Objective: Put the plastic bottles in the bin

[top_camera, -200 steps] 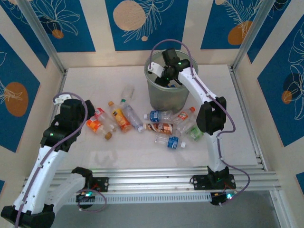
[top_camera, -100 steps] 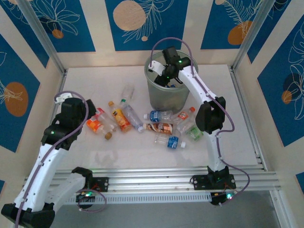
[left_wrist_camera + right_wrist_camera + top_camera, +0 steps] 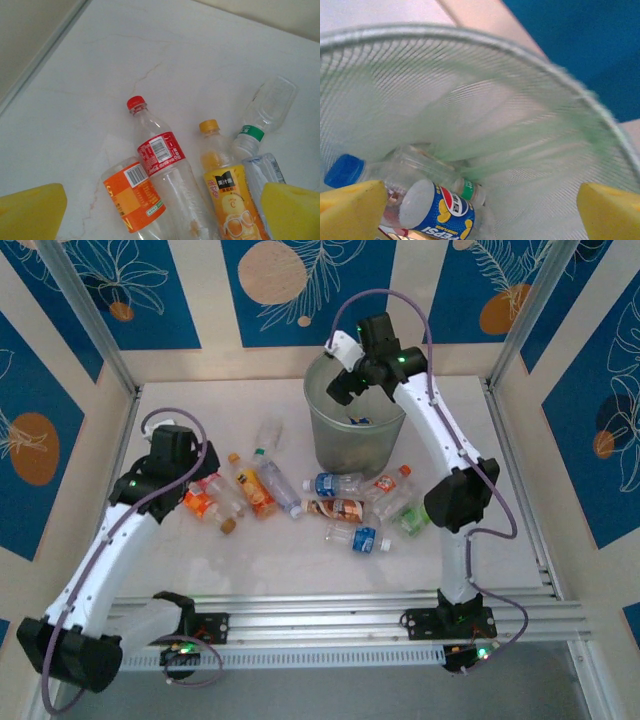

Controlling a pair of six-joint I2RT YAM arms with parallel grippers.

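1. The bin [image 3: 352, 445] stands upright at the far side of the table [image 3: 200, 570], a little right of the middle.
2. The right gripper [image 3: 480, 212] hangs over the mouth of the bin. Its yellow fingers [image 3: 350, 210] are spread wide and nothing is between them, so it is released.
3. Down in the bin lie at least two bottles: a Pepsi-labelled bottle [image 3: 442, 212] and beside it a clear bottle with a blue cap [image 3: 345, 171].
4. The other plastic bottles [image 3: 335, 508] lie on their sides on the table in front of the bin, in a loose row from left to right. One clear bottle [image 3: 268, 432] lies apart, just left of the bin.
5. The left gripper [image 3: 161, 212] hovers above the left end of this row, spread wide, grasping nothing.
6. Under it lie a red-label bottle [image 3: 161, 152] touching an orange-label bottle [image 3: 132, 195]. To their right is a yellow-capped juice bottle [image 3: 227, 192], then a green-banded bottle [image 3: 262, 112].
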